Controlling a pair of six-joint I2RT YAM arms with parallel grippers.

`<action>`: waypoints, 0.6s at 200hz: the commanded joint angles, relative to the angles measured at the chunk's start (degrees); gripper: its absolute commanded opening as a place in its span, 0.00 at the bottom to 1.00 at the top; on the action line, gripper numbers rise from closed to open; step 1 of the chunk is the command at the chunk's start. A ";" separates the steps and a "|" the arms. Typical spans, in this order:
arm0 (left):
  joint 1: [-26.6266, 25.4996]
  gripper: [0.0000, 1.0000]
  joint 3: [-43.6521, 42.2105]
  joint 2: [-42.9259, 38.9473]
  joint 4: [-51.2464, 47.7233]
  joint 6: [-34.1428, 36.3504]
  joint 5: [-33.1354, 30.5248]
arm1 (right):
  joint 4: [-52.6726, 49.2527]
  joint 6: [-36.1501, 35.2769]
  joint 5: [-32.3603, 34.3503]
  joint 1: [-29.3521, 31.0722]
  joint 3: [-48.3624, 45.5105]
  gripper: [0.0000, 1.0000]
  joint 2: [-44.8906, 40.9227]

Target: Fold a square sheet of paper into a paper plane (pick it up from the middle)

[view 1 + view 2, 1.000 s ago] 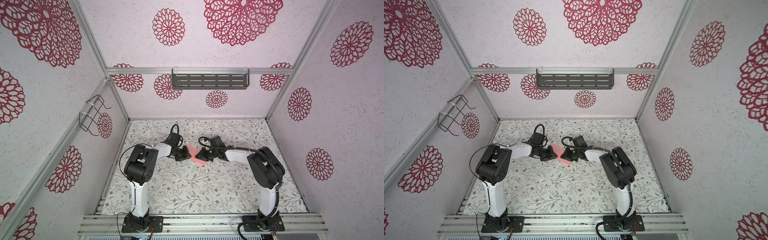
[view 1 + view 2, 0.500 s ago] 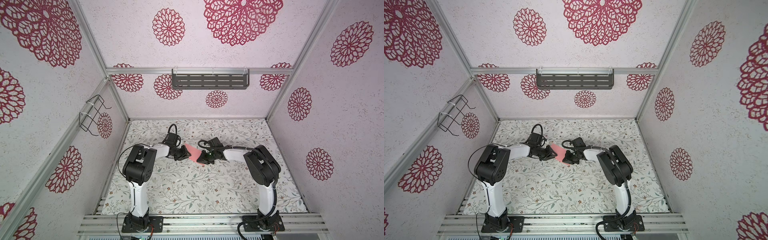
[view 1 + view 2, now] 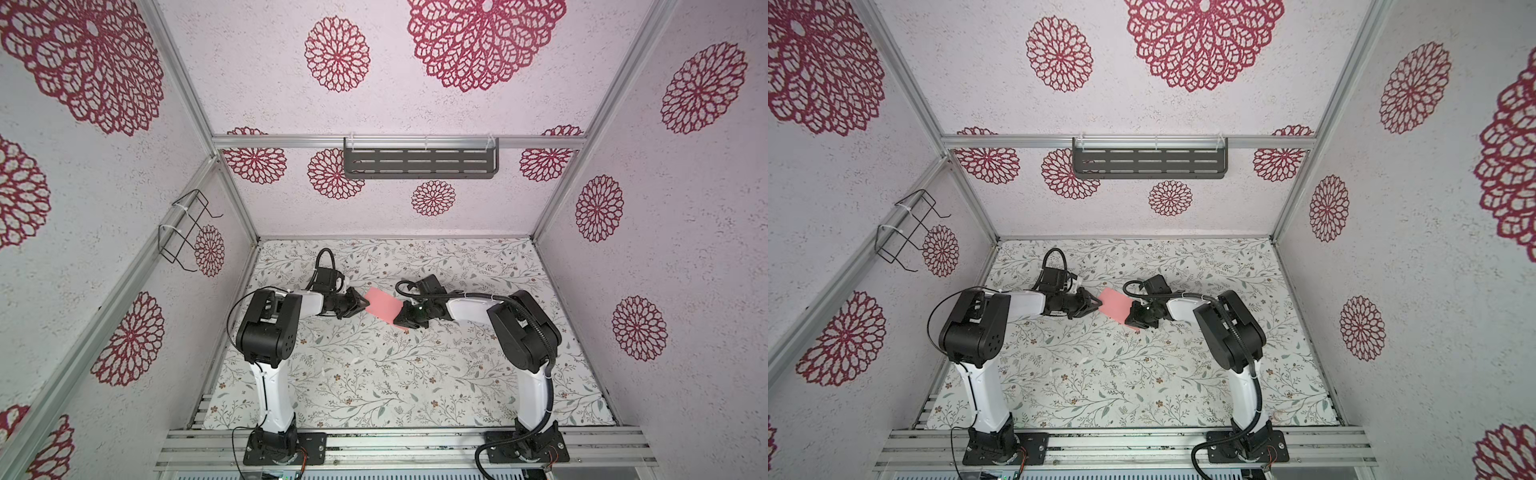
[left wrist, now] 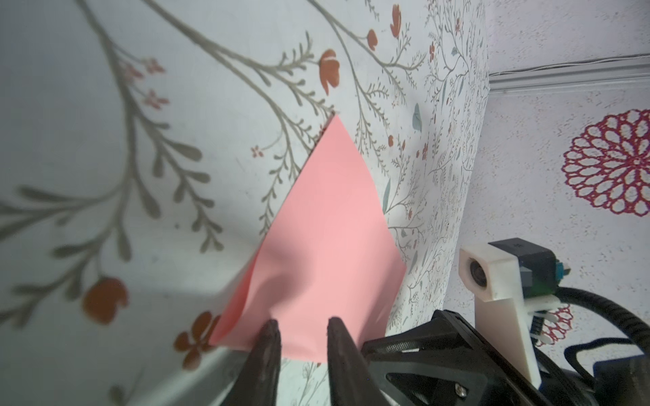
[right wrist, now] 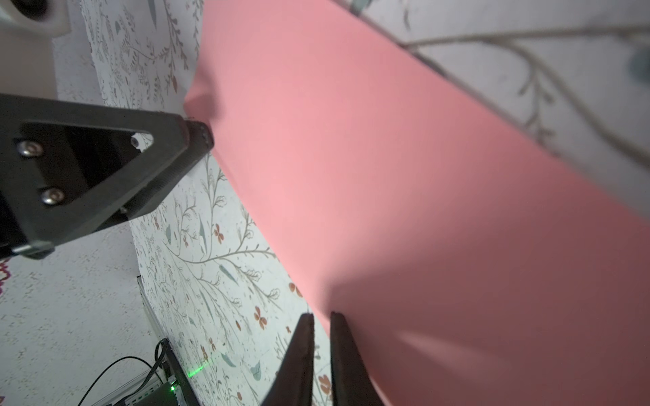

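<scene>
**L released, R slightly open at the sheet**

The square sheet of paper (image 3: 383,306) lies mid-table (image 3: 374,374), toward the back and slanted btwn the two arms in both top views. L end effector (image 4: 302,325) is released: its fingers (image 4: 269,337) stand apart w/ a clear gap, tips right at the sheet's near edge, which is rumpled there. R end effector (image 5: 320,316) is slightly open at the opposite edge, w/ only a thin slit btwn its fingers. The sheet is plain pink, no sharp crease visible. In the L wrist view its far corner casts a shadow, so it looks lifted slightly off the table.
</scene>
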 commanded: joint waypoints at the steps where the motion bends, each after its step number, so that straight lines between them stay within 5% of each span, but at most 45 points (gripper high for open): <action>1: 2.88 0.28 -1.65 2.94 -2.55 2.38 -6.19 | -2.79 -0.67 1.97 0.17 -0.30 0.16 0.18; 41: 5.10 0.32 0.96 -0.86 -6.21 3.65 -8.41 | 1.73 -0.96 0.28 0.19 1.83 0.19 -3.20; 86: 4.26 0.46 -1.47 -11.35 -8.56 -0.27 -11.47 | 3.66 -4.16 4.05 -2.29 3.61 0.42 -6.05; 120: 2.38 0.55 -5.25 -15.48 -9.29 -4.35 -14.19 | -0.81 -7.91 6.50 -4.81 7.58 0.46 -1.96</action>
